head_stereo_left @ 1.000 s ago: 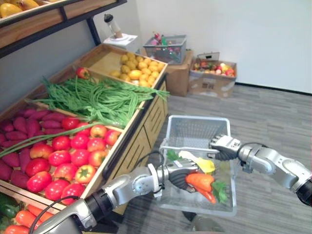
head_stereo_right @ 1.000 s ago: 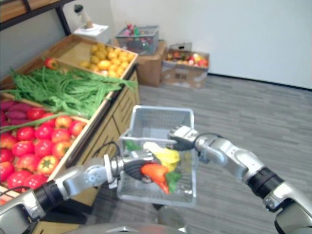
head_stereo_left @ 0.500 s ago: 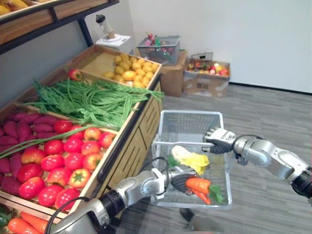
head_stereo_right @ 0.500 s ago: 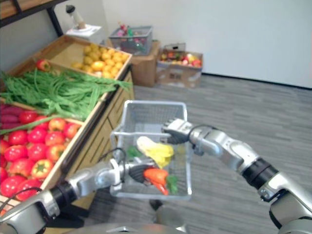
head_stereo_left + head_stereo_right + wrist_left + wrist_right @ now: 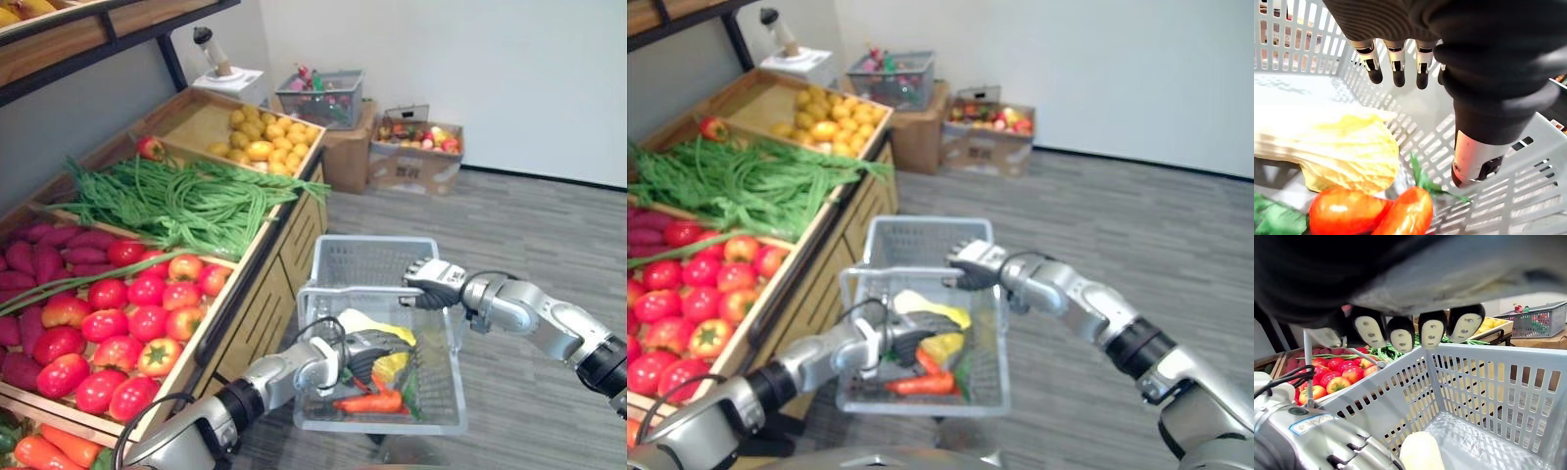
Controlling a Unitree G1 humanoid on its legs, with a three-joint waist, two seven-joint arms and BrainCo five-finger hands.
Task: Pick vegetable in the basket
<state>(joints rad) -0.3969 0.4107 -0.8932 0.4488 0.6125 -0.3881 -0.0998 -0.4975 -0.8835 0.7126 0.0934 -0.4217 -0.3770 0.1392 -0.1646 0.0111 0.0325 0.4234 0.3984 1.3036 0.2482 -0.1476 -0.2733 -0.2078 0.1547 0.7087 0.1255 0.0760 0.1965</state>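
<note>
Two carrots (image 5: 1403, 215) and a Chinese cabbage (image 5: 1352, 152) lie inside the grey basket (image 5: 382, 262). Inside it too, the left hand (image 5: 377, 345) hangs slack-fingered and empty. The right hand (image 5: 431, 282) curls around its handle.

Two head cameras, side by side, look down on the grey basket (image 5: 362, 262) beside the produce counter (image 5: 299, 240), and both wrist cameras (very close in) share its slatted interior.

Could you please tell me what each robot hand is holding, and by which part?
The right robot hand grips the grey slatted plastic basket by its top handle; the left robot hand, open inside it, holds nothing.
</note>
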